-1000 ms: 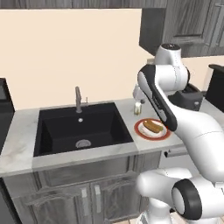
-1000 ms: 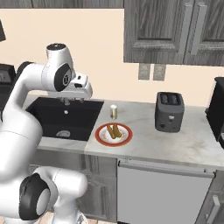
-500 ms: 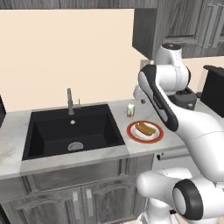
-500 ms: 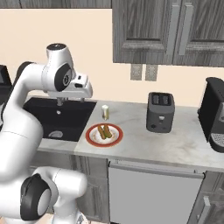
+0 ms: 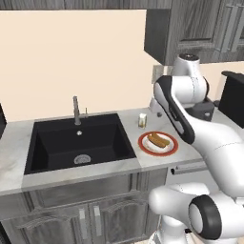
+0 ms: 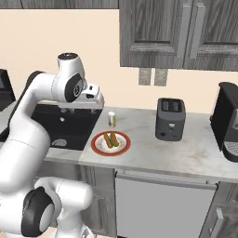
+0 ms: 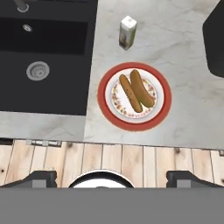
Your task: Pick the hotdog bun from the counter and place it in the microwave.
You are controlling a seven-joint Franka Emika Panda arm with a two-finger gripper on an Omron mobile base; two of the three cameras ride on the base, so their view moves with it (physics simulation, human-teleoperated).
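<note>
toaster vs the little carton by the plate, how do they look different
The toaster is a dark, wide box with slots on top; the carton is a pale, slim upright pack. The toaster is far bulkier than the carton. The carton stands close behind the red-rimmed plate near the sink, whereas the toaster sits apart, farther along. Both stand upright on the counter.

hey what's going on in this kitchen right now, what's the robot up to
A white robot arm is holding its gripper high above the counter, looking down on it. The hotdog bun lies on a red-rimmed plate beside the black sink, with a small carton just behind the plate. The gripper is open and holds nothing, so the bun has not been picked up yet. A toaster stands further along the counter.
</note>
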